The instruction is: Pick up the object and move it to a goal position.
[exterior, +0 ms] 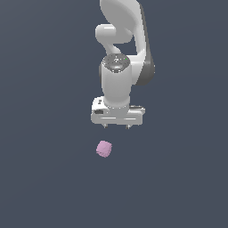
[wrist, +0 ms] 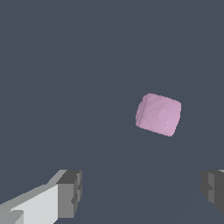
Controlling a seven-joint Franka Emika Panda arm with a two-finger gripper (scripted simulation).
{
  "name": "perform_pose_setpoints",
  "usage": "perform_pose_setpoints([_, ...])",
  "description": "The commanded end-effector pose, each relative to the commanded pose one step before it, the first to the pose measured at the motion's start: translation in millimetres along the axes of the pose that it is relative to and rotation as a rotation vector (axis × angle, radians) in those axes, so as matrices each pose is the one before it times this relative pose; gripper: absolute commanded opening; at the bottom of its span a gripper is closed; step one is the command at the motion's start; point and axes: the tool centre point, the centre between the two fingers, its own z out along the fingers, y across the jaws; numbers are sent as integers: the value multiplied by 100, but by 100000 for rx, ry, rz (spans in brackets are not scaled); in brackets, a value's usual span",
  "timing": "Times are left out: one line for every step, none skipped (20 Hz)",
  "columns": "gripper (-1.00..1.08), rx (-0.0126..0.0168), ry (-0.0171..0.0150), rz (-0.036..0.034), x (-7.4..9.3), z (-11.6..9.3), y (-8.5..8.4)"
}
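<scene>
The object is a small pale pink-lilac block (exterior: 103, 148) with rounded edges, lying on the dark grey floor. My gripper (exterior: 116, 126) hangs from the white arm above and behind it, a little toward the exterior view's right, well apart from it. In the wrist view the block (wrist: 158, 114) lies ahead of the two grey fingertips (wrist: 70, 192), outside the gap between them. The jaws stand wide apart and hold nothing.
Only the flat dark grey floor (exterior: 44, 178) surrounds the block and the arm. No other objects or edges show. No goal marker is visible.
</scene>
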Motion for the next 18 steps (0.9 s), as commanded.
perform_pose_setpoints([100, -219, -585, 3749, 667, 1020, 757])
perform_pose_setpoints([100, -121, -248, 1787, 334, 487, 345])
perform_pose_setpoints([100, -146, -263, 1920, 358, 531, 369])
perform_pose_setpoints([100, -174, -277, 2049, 382, 576, 392])
perform_pose_setpoints([100, -206, -290, 2175, 405, 623, 415])
perform_pose_setpoints([100, -224, -280, 2137, 398, 623, 405])
perform_pose_setpoints([100, -227, -256, 1988, 370, 589, 374])
perform_pose_setpoints([100, -227, -232, 1842, 342, 555, 346])
perform_pose_setpoints([100, -222, -210, 1696, 315, 518, 316])
perform_pose_setpoints([100, -215, -189, 1553, 288, 481, 288])
perform_pose_setpoints([100, -205, -168, 1411, 261, 443, 260])
perform_pose_setpoints([100, -193, -149, 1272, 235, 403, 234])
perform_pose_setpoints([100, -177, -130, 1132, 209, 363, 206])
perform_pose_setpoints([100, -161, -113, 998, 184, 322, 182])
perform_pose_setpoints([100, -142, -96, 859, 158, 280, 155])
perform_pose_setpoints([100, -123, -80, 726, 134, 238, 131])
perform_pose_setpoints([100, -102, -65, 594, 109, 195, 107])
perform_pose_setpoints([100, -80, -49, 459, 84, 152, 82])
